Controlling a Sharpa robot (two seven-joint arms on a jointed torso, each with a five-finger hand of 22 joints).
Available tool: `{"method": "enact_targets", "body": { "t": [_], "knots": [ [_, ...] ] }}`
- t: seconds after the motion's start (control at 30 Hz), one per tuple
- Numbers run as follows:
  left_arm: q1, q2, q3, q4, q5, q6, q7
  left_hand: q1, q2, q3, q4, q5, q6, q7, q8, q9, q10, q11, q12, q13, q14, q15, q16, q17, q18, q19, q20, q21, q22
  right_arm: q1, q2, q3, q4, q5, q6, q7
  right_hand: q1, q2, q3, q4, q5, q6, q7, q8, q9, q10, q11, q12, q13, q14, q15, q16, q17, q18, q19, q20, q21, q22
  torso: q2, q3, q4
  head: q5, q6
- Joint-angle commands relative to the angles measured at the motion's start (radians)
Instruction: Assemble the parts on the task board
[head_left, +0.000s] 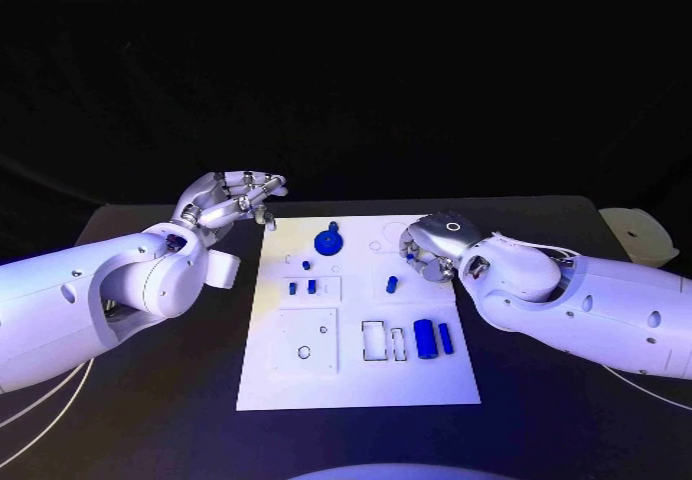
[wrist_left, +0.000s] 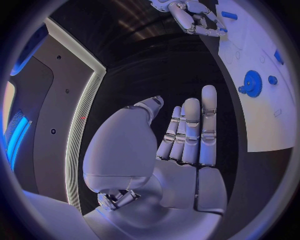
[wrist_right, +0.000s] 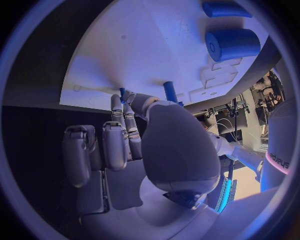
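The white task board (head_left: 361, 385) lies in the middle of the table. On it are a blue gear (head_left: 330, 241), short blue pegs (head_left: 302, 287), a blue peg (head_left: 391, 284) and a thick blue cylinder (head_left: 426, 338) beside a thinner one (head_left: 446, 338). My right hand (head_left: 433, 245) reaches down over the board's far right part. In the right wrist view it pinches a small blue pin (wrist_right: 122, 92) between thumb and a finger, its tip at the board, close to the standing peg (wrist_right: 169, 91). My left hand (head_left: 231, 200) hovers off the board's far left corner, fingers part closed, holding nothing.
A white object (head_left: 642, 235) sits at the table's far right edge. The board's near half has a square plate with a hole (head_left: 307, 340) and narrow slots (head_left: 374, 340). Bare black table (head_left: 159, 400) lies on both sides of the board.
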Motion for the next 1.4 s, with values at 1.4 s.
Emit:
{"method": "enact_targets", "body": {
  "t": [1.4],
  "knots": [
    [0.003, 0.035, 0.000, -0.019, 0.009, 0.018, -0.008, 0.011, 0.002, -0.004, -0.004, 0.004, -0.012, 0.002, -0.002, -0.004, -0.021, 0.002, 0.011, -0.003, -0.017, 0.003, 0.000, -0.005, 0.014, 0.003, 0.007, -0.010, -0.005, -0.075, 0.110, 0.007, 0.210, 0.101, -0.088, 0.084, -0.002, 0.007, 0.001, -0.015, 0.017, 0.004, 0.005, 0.003, 0.001, 0.032, -0.027, -0.005, 0.000, 0.047, -0.005, -0.006, 0.003, -0.013, 0.077, -0.007, -0.001, 0.226, -0.001, -0.0035, 0.0030, 0.131, -0.026]
  ]
}}
